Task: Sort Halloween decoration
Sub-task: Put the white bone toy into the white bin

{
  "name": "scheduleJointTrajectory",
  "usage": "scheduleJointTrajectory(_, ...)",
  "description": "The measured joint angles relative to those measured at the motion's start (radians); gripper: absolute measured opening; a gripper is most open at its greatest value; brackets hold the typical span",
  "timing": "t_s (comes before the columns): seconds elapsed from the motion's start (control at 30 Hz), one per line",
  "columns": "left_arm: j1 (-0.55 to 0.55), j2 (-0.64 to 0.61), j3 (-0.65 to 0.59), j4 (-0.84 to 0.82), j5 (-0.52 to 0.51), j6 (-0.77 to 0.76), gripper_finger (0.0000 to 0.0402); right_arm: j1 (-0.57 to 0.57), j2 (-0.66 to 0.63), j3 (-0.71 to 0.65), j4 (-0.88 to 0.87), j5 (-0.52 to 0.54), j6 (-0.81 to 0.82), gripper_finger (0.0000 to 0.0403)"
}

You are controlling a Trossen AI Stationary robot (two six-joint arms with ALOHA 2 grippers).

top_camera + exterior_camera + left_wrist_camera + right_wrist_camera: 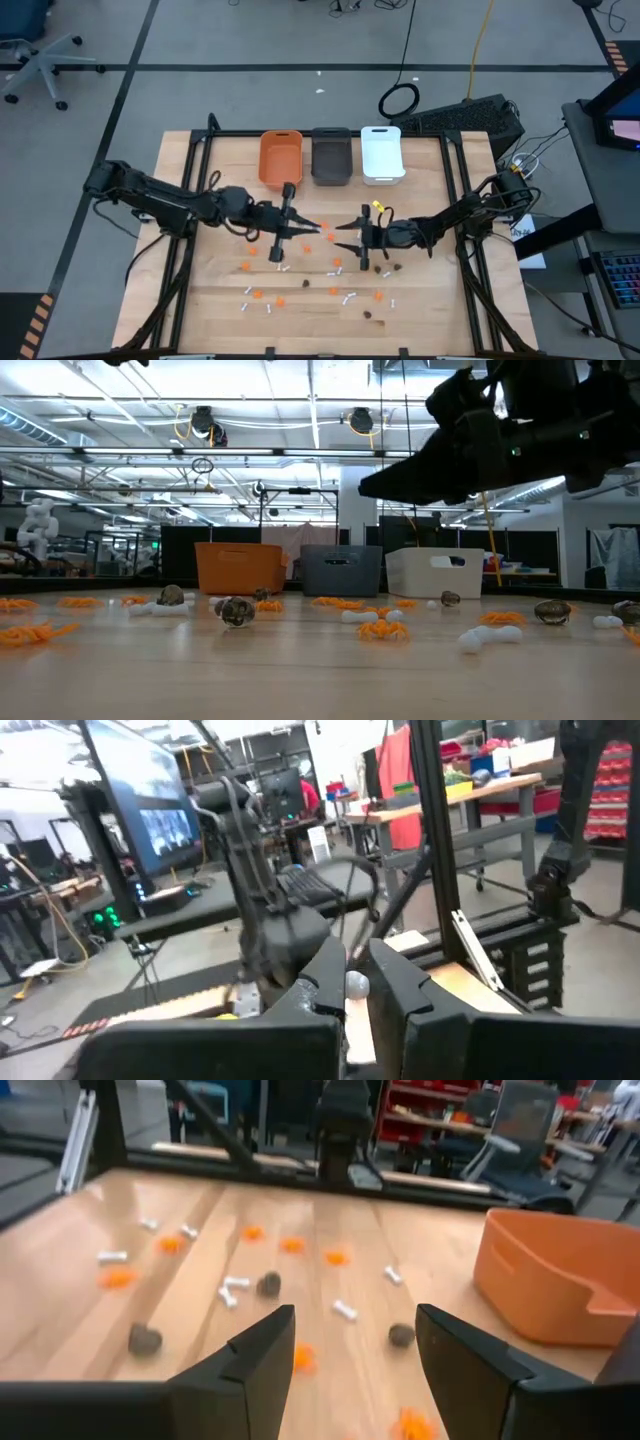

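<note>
Small orange blobs (258, 295), dark lumps (385, 271) and white sticks (349, 298) of the Halloween decoration lie scattered over the near half of the wooden table. My left gripper (312, 229) is above the table's middle, shut on one small white piece (356, 985). My right gripper (342, 236) faces it from the right, open, with nothing between its fingers (352, 1355). An orange blob (303, 1357) and a dark lump (401, 1335) lie on the table below and ahead of the right gripper. My left gripper pinches the white piece between its two fingertips (325, 982); only one rounded end (357, 984) shows between them. The fingers reach roughly level from the table's left. The piece is lifted clear of the table.
An orange bin (281, 158), a dark grey bin (331, 155) and a white bin (381, 153) stand side by side at the table's far edge. Black frame rails (200, 180) run along the table's left and right sides. The left gripper is well above the height of the right one.
</note>
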Motion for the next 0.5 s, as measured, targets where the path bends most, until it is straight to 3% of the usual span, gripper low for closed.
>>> scheduleJointTrajectory(0.5,0.013,-0.063,0.0,-0.037,-0.041,-0.016,0.0013,0.0,0.0,-0.001,-0.061,-0.05,0.021,0.0196)
